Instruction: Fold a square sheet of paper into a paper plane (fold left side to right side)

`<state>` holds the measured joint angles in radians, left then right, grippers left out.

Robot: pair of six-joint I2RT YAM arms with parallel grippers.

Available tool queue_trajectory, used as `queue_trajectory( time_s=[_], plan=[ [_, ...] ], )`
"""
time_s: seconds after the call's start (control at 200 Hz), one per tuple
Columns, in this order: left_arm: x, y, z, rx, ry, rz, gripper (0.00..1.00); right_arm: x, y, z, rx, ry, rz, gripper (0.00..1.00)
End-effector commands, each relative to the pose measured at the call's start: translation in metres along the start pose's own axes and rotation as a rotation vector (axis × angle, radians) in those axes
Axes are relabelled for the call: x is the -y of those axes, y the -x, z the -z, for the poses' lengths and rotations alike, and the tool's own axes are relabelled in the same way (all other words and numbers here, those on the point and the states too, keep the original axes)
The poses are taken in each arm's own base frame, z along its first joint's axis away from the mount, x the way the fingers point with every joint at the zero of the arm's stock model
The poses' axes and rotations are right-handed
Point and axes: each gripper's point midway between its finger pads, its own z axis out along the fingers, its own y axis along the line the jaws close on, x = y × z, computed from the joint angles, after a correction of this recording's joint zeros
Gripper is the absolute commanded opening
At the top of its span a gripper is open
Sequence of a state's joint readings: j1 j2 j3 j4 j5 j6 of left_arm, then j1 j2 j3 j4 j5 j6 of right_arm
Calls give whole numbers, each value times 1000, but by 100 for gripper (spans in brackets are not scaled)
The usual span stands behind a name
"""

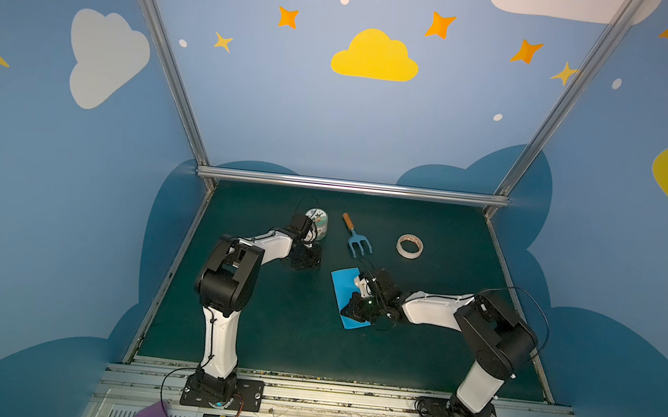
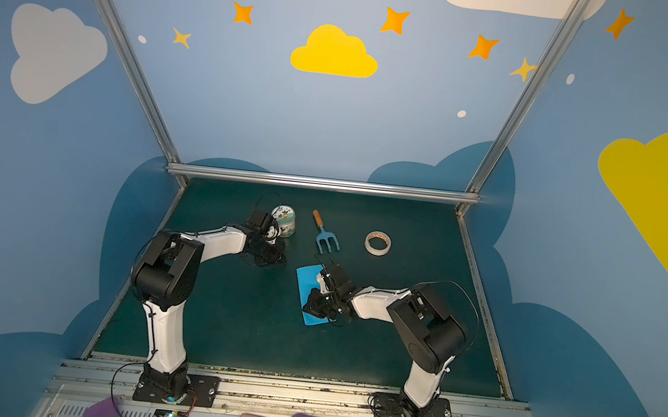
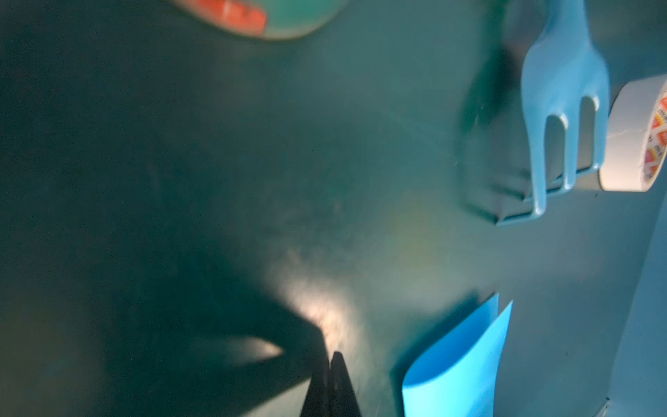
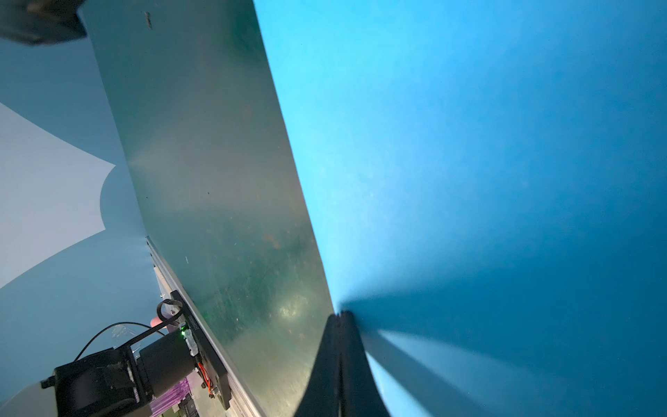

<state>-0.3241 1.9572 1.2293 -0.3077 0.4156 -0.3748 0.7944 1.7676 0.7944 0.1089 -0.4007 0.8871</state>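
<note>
Dark green table mat [image 1: 270,337], blue cloud-painted walls [image 1: 53,199]. Mid-table the square sheet of paper [image 1: 342,287] lies doubled into a rectangle. The right gripper [image 4: 339,316], fingers pressed together, rests its tips at the paper's edge. Farther back, the left gripper [image 3: 330,359], closed and empty, is low over bare mat near a tin [image 1: 317,221], blue hand fork [image 1: 356,237] and tape roll [image 1: 409,246].

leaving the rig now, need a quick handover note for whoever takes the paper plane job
Left end effector: shut, empty, over bare mat, clear of the paper.
Right end effector: shut, tips down at the left edge of the square sheet of paper, apparently pressing rather than gripping.
Paper: mid-mat, just in front of the fork.
Done: sheet looks folded in half; the layers gape at the far end.
Left: flatten that crease, then all the plane folds.
</note>
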Motion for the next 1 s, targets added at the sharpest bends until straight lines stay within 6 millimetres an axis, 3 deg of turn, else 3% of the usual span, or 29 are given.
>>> queue_trajectory(
  time_s=[0.0, 0.155, 0.255, 0.496, 0.991],
  plan=[
    [38, -23, 22, -6, -75, -56, 4, 48, -33, -4, -88, -160, -77, 0],
    [74, -63, 19, -35, -151, -109, 4, 50, -34, -5, -93, -166, -81, 0],
    [82, -84, 10, -55, -163, -121, 4, 51, -33, -5, -90, -170, -81, 0],
    [77, -107, -6, -90, -157, -112, 4, 50, -33, -5, -91, -175, -78, 0],
    [50, -120, -27, -134, -74, -97, 4, 46, -34, -5, -112, -159, -57, 0]
  ],
)
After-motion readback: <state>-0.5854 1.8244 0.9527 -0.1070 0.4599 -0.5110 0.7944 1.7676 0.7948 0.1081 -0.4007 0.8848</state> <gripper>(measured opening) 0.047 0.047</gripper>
